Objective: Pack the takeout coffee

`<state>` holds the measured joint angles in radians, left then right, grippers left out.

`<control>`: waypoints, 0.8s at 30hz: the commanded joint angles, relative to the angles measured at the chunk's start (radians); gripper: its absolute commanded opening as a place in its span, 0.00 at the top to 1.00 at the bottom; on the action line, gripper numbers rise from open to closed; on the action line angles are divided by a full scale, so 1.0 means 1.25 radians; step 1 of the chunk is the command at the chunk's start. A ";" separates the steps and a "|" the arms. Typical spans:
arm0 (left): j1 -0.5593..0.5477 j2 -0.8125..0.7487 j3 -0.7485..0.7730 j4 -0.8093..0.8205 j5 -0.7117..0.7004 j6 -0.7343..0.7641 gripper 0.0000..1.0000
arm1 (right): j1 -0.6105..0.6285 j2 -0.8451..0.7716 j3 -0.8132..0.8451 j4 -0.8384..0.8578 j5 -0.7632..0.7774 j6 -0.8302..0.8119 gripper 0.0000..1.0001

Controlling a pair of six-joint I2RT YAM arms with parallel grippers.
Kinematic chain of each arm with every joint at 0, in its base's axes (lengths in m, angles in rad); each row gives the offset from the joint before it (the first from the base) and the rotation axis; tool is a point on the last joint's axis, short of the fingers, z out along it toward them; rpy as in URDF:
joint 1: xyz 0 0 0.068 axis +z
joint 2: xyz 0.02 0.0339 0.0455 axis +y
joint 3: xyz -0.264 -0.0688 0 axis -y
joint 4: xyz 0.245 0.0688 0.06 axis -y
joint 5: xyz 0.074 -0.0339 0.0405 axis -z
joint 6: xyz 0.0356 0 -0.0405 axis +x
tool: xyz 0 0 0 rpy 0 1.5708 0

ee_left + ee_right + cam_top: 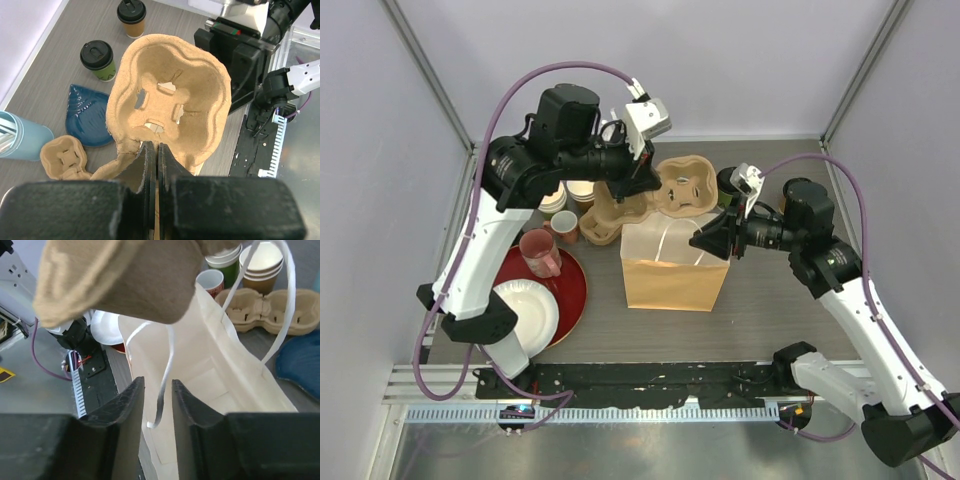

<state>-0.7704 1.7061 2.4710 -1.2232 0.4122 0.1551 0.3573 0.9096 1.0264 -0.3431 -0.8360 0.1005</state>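
Observation:
Two takeout coffees stand on the table in the left wrist view, a green-sided cup (98, 59) and a kraft-brown cup (132, 16), both with black lids. My left gripper (155, 150) is shut on the middle of a pulp cup carrier (170, 100) and holds it above the paper bag (675, 265). From above, the left gripper (645, 180) and carrier (685, 185) hang over the bag's far edge. My right gripper (705, 240) is at the bag's right rim. Its jaws (156, 382) stand apart, with the bag's white handle strap (167, 360) hanging loose between them.
A blue dish (87, 115), a light blue tumbler (20, 137) and a second pulp carrier (64, 156) lie near the coffees. Left of the bag are a red tray (575, 290), a white plate (530, 315), a pink mug (540, 252) and stacked lidless cups (260, 265).

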 commanded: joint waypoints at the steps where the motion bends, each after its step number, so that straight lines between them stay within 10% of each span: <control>1: -0.001 0.001 0.000 0.029 0.032 -0.020 1.00 | 0.004 -0.023 0.020 -0.037 0.006 -0.078 0.70; 11: -0.001 0.052 -0.033 0.038 0.157 -0.065 1.00 | 0.005 -0.063 -0.028 -0.014 -0.033 -0.237 0.92; 24: 0.001 0.089 -0.110 0.050 0.188 -0.048 1.00 | 0.005 -0.096 -0.065 -0.003 -0.080 -0.300 0.94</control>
<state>-0.7704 1.8214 2.3718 -1.1877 0.6060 0.0860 0.3580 0.8043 0.9424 -0.3897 -0.9035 -0.2298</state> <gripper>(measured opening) 0.026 0.090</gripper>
